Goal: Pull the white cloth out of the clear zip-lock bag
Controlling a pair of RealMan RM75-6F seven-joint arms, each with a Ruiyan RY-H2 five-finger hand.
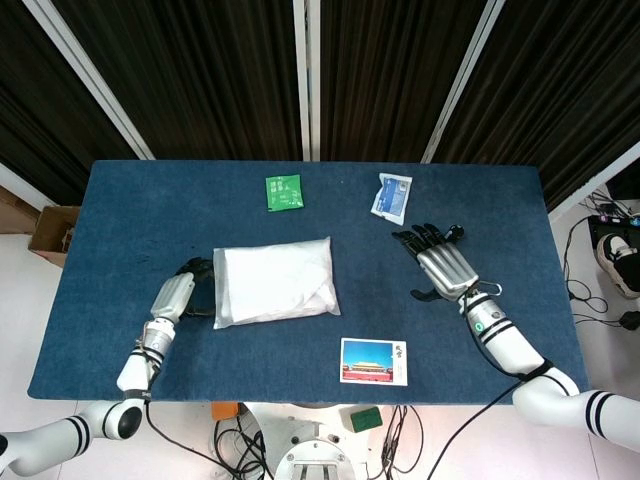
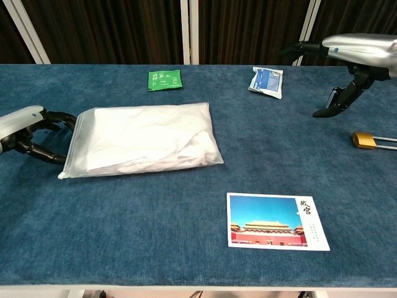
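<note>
The clear zip-lock bag (image 1: pixel 274 282) with the white cloth (image 2: pixel 149 139) inside is reached at its zipper edge by the left hand (image 1: pixel 178 296), fingers curled but grasp undeterminable; the right hand (image 1: pixel 446 266) hovers spread, empty, well right of the bag; a firm pinch is judged next.

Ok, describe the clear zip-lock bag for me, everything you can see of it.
The clear zip-lock bag is a frosted, see-through plastic pouch lying flat near the middle of the blue cloth-covered table. It is puffed up by the folded, rumpled white cloth that fills it. Its zip edge runs along the left end, facing the left robot hand, whose dark fingers reach that edge; whether they actually grip it cannot be told. The seal's state is unclear. Nothing else touches it.
</note>
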